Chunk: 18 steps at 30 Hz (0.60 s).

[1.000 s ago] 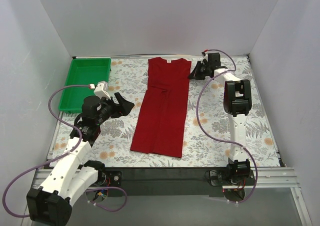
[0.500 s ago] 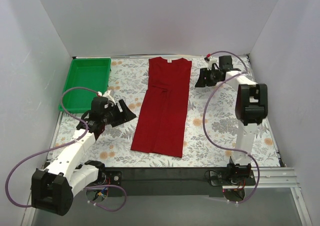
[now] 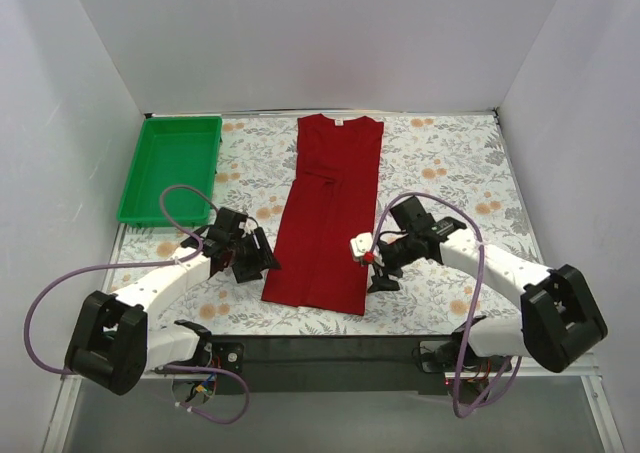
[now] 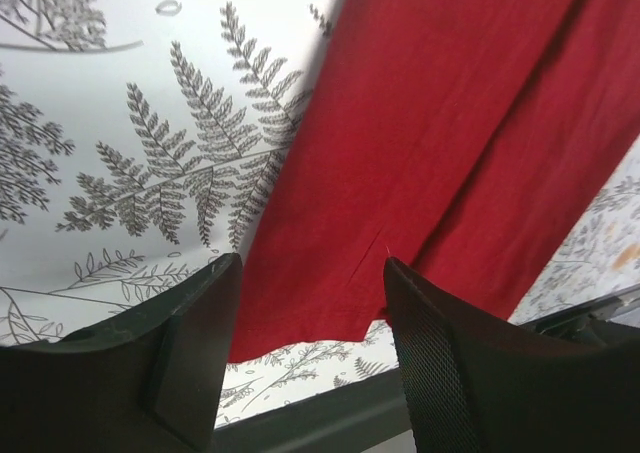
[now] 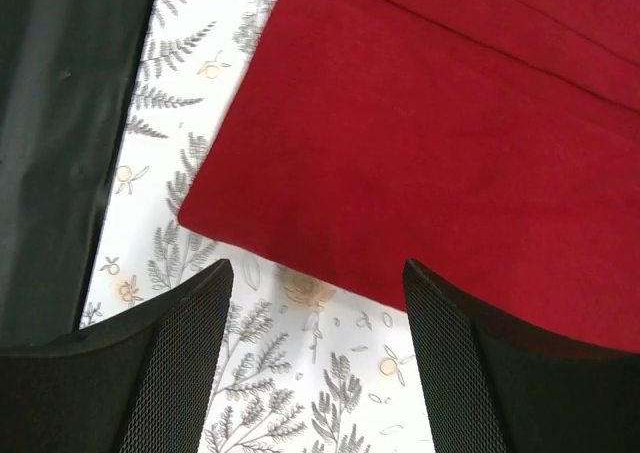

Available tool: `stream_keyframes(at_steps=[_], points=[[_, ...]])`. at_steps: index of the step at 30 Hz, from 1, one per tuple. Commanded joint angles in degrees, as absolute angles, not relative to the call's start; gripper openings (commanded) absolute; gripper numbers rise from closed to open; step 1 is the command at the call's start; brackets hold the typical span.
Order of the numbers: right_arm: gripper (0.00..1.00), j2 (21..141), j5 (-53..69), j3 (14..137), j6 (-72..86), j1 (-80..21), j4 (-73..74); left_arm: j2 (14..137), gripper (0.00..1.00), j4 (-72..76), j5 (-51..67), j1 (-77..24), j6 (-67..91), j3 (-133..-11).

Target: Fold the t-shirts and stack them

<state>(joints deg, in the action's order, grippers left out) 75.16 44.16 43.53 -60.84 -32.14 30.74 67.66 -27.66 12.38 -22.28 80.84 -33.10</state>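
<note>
Shirt (image 3: 328, 213): dark red, flat on the bench (image 3: 450, 163) near its middle. It is folded to a long narrow strip, collar at the far end and hem toward the arms. Only one shirt in view, no stack.

Left tool (image 3: 262, 260): low, just beside the near-left hem corner. The wrist view shows the fingers (image 4: 190, 343) spread, with the corner lying beyond the gap and nothing pinched.

Right tool (image 3: 376, 265): low, just beside the near-right hem corner. Its fingers are also spread and it holds nothing. The cloth edge lies ahead of them, with bare bench directly between.

Risks, as judged from here:
- The strip is layered, with fold lines showing along it. A shallow pinch may take only the top layer, and the lower layers would then drop and undo the fold.
- Fingers coming in flat could push the soft hem ahead of them and bunch it instead of getting under it.
- The right tool looks farther off its corner than the left. If the two do not grip evenly, the lift would skew the strip and the next fold would come out crooked.
- The hem lies close to the bench's near edge, leaving little room to work.

Tray (image 3: 175, 168): green, at the far-left corner, well apart from the shirt. Nothing seen inside it.
</note>
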Motion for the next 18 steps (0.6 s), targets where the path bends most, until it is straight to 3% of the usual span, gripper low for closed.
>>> stream_keyframes(at_steps=[1,10,14,15,16,18], points=[[0.64,71.63,41.04,42.45,-60.14,-34.54,23.82,68.55,0.54,-29.17,8.71,-24.78,82.88,-32.96],[0.64,67.51,42.10,40.87,-58.45,-34.54,22.15,71.98,0.41,-33.66,3.43,-29.79,87.97,-32.78],[0.64,65.49,42.01,39.82,-58.36,-34.37,21.45,72.34,0.27,-33.49,5.44,-32.16,90.61,-31.21],[0.64,65.22,42.01,39.64,-58.36,-34.37,21.27,71.99,0.21,-33.23,6.23,-32.60,91.05,-30.51],[0.64,64.87,42.10,39.46,-58.36,-34.28,21.18,70.94,0.08,-32.96,6.85,-33.30,91.92,-29.45],[0.64,64.25,42.10,39.29,-58.36,-34.10,21.01,69.70,0.00,-32.96,7.82,-34.27,92.90,-28.48]])
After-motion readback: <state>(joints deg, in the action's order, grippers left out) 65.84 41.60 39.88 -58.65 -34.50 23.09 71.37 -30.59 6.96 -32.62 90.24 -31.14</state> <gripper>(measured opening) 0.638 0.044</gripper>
